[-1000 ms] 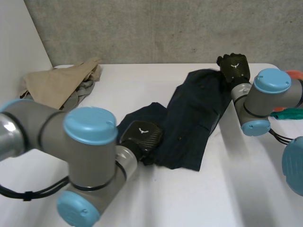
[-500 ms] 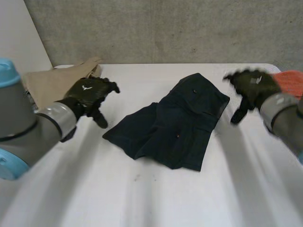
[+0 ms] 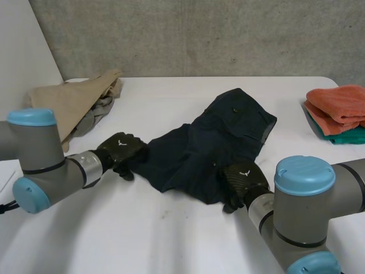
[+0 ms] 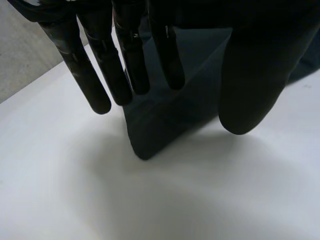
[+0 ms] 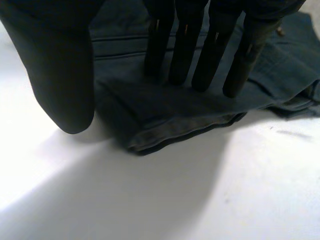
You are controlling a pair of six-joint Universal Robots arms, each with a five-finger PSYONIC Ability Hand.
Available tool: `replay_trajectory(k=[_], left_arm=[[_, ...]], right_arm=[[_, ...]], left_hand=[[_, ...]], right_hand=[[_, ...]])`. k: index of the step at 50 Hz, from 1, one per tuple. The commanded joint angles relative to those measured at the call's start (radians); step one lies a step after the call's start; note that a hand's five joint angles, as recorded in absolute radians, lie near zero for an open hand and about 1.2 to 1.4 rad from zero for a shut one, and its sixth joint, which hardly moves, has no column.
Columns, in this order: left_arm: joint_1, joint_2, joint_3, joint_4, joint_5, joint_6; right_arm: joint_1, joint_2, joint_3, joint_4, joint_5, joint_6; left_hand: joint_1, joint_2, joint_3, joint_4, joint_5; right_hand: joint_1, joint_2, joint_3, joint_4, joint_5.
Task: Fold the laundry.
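Lying rumpled on white table (image 3: 171,240): navy buttoned garment (image 3: 211,145). Left hand (image 3: 121,150) at its pointed corner, right hand (image 3: 242,177) on near hem. Both hands' fingers straight, nothing gripped.

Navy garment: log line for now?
left hand open at garment corner | right hand open on near hem | garment rumpled

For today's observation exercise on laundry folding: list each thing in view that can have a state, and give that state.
Navy garment: rumpled, not neatly folded.
Beige cloth: heaped, unfolded.
Orange towel: folded, stacked on the teal towel.
Teal towel: folded, under the orange towel.
Left hand: open, fingers straight over a garment corner.
Right hand: open, fingers straight on the garment's near edge.
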Motion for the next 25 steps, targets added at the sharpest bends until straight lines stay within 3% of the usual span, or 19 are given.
replay_trajectory(k=[1, 10, 12, 13, 14, 17, 20, 25], left_arm=[[-0.042, -0.032, 0.023, 0.033, -0.008, -0.002], [-0.054, -0.064, 0.043, 0.066, -0.012, 0.000], [-0.056, -0.064, 0.050, 0.076, -0.026, 0.001], [-0.056, -0.064, 0.050, 0.081, -0.035, 0.001], [-0.057, -0.064, 0.051, 0.086, -0.048, 0.001], [-0.062, -0.057, 0.053, 0.115, -0.147, 0.001], [-0.069, 0.021, 0.045, 0.127, -0.215, -0.008], [-0.071, 0.261, 0.031, 0.145, -0.236, -0.069]], right_arm=[[-0.003, 0.016, -0.007, -0.072, 0.022, -0.054], [-0.005, 0.055, -0.021, -0.077, 0.025, -0.105], [-0.008, 0.062, -0.024, -0.078, 0.025, -0.106], [-0.011, 0.062, -0.027, -0.081, 0.026, -0.109], [-0.012, 0.061, -0.029, -0.083, 0.028, -0.113], [-0.014, 0.041, -0.041, -0.097, 0.049, -0.132], [-0.015, -0.046, -0.052, -0.098, 0.069, -0.171], [-0.015, -0.259, -0.101, -0.085, 0.061, -0.247]], left_hand=[[0.271, 0.274, 0.274, 0.273, 0.278], [0.473, 0.476, 0.476, 0.475, 0.480], [0.710, 0.713, 0.713, 0.713, 0.717], [0.719, 0.722, 0.722, 0.722, 0.727], [0.719, 0.723, 0.722, 0.722, 0.727], [0.719, 0.723, 0.722, 0.722, 0.727], [0.719, 0.723, 0.722, 0.722, 0.727], [0.719, 0.723, 0.722, 0.722, 0.727]], right_hand=[[0.135, 0.135, 0.135, 0.136, 0.133], [0.205, 0.205, 0.205, 0.206, 0.203], [0.392, 0.392, 0.392, 0.393, 0.390], [0.666, 0.667, 0.666, 0.668, 0.665], [0.787, 0.788, 0.787, 0.788, 0.785], [0.788, 0.789, 0.788, 0.790, 0.787], [0.788, 0.789, 0.788, 0.790, 0.787], [0.788, 0.789, 0.788, 0.790, 0.787]])
